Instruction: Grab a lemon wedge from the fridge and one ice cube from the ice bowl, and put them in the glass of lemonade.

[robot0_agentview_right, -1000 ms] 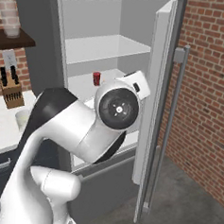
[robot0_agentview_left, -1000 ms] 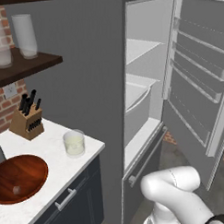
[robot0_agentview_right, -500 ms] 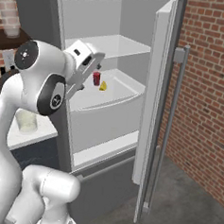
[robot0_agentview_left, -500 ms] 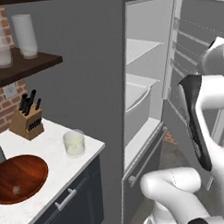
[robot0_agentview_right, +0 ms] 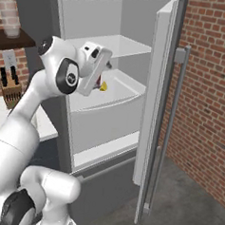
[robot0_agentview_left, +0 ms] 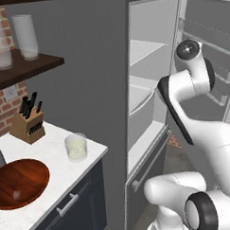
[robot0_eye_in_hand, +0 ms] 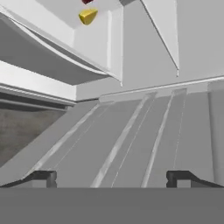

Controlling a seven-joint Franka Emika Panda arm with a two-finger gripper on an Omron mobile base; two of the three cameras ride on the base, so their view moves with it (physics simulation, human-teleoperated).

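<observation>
Robot's two dark fingers (robot0_eye_in_hand: pixel 112 178) spread wide, holding nothing, in front of tall dark grey fridge (robot0_agentview_right: pixel 110 109) w/ door open. Tiny yellow lemon wedge (robot0_eye_in_hand: pixel 87 16) sits far off.

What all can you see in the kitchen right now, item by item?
Tall dark grey fridge: one, door open, pale shelves, right of the counter.
Tiny yellow lemon wedge: one, in the fridge's pale drawer.
Small dark red item: one, beside the wedge; too cut off to identify.
Short clear glass of lemonade: one, on the white counter.
Wide reddish-brown wooden bowl: one, on the counter.
Tiny pale ice cube: one, in the bowl.
Wooden knife block: one, by the brick wall.
Tall frosted glasses: two, on the dark shelf.
Hand: open, empty, at the fridge.
</observation>
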